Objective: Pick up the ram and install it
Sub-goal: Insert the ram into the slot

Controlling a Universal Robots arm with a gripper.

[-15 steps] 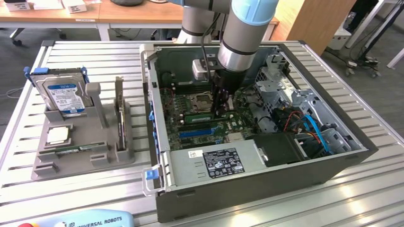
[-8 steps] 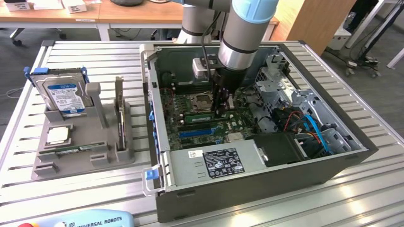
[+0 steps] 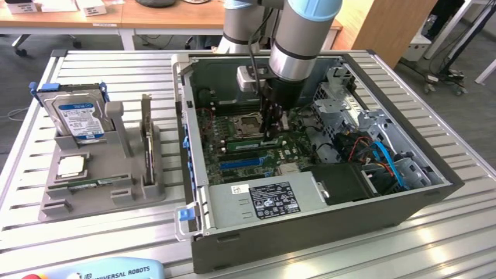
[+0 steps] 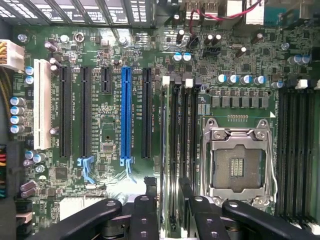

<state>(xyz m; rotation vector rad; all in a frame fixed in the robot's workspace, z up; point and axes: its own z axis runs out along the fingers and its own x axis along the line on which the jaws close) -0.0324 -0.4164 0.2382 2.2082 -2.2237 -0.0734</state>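
The ram (image 3: 250,143) stands in a slot at six o'clock of the socket (image 3: 246,124), seemingly installed. The gripper (image 4: 168,184) straddles it, fingers apart, gripping nothing.

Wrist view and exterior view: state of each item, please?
Long green ram stick: on edge at the memory slots, seating unclear.
Black gripper: open, astride the ram.
Grey computer case: lying open.
Metal-framed processor socket: empty.
Silver blue-labelled hard drive: upright in grey holder.
Square silver processor chip: flat in holder.
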